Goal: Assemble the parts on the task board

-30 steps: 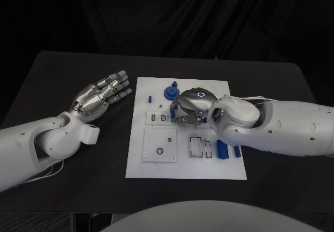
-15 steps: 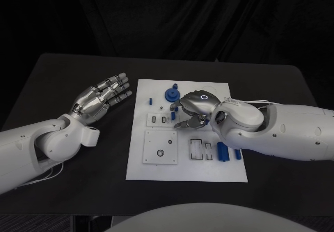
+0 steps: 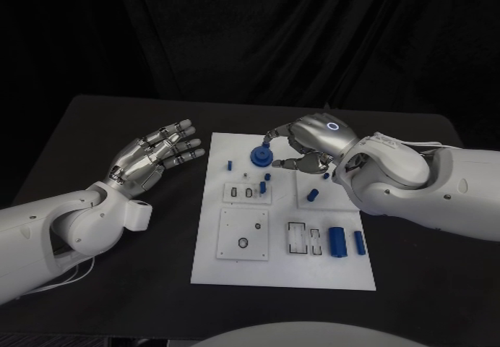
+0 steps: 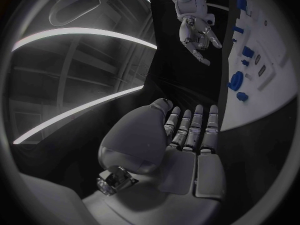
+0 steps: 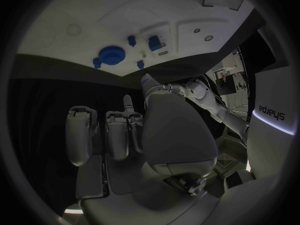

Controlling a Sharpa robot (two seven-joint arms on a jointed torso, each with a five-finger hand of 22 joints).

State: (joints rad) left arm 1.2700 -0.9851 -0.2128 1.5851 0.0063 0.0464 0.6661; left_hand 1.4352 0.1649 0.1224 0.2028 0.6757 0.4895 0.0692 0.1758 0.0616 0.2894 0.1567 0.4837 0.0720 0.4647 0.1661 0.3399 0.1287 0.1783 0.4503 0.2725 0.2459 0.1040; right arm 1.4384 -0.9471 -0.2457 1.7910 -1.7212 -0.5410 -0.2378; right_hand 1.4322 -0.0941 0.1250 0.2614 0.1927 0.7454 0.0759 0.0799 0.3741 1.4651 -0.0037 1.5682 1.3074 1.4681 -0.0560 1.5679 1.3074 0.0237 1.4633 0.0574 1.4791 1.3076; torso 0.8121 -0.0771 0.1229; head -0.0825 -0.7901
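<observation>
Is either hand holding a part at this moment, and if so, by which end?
Neither. The left hand is spread, off the task board; the right hand hovers over its far end, fingers curled, nothing between them.

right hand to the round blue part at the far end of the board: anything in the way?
Nothing visible. The right hand hovers over the far end of the task board, beside the round blue part, with only bare board between them. One small blue peg stands just beyond the round part, the others nearer the robot, off that line. I judge the approach clear.
</observation>
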